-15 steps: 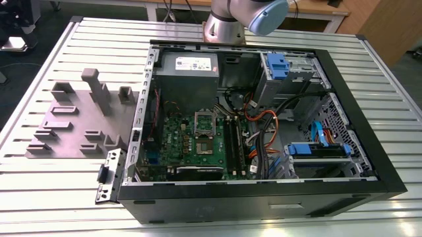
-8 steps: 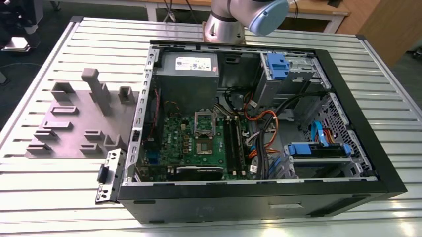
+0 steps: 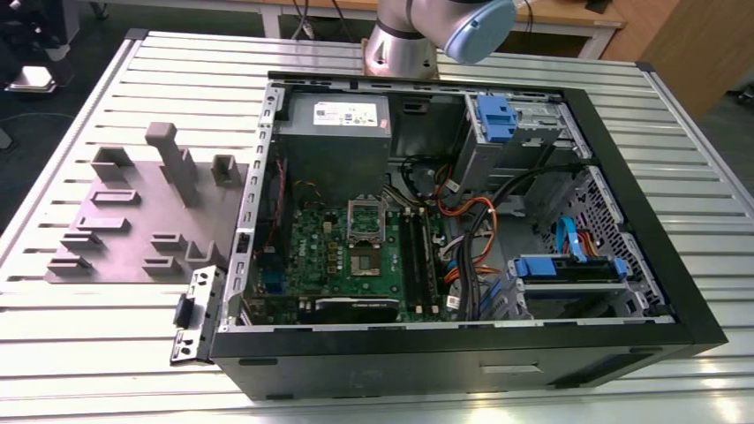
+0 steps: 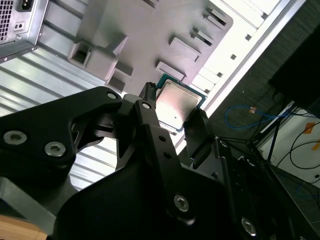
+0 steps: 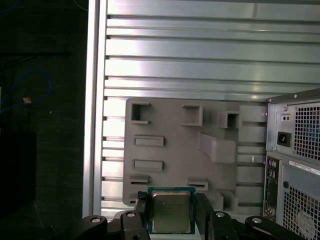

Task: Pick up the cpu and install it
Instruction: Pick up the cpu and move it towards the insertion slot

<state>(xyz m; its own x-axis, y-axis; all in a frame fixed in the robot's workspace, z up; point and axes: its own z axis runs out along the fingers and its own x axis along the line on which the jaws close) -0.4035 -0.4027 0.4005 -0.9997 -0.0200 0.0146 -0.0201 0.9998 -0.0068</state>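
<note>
In both wrist views, the tool (image 5: 172, 204) clamps the cpu (image 5: 171, 214) by opposite edges; the socket (image 3: 365, 221) lies mid-frame in the exterior view.

You work in a robotics lab: an open computer case (image 3: 471, 358) lies on a slatted aluminium table (image 3: 707, 159), the robot arm's base (image 3: 401, 49) rises right beside the case, a grey fixture tray (image 3: 130, 203) near it, a wooden desk (image 3: 554, 13) beyond, cables (image 4: 252, 110) trailing over the dark floor.
</note>
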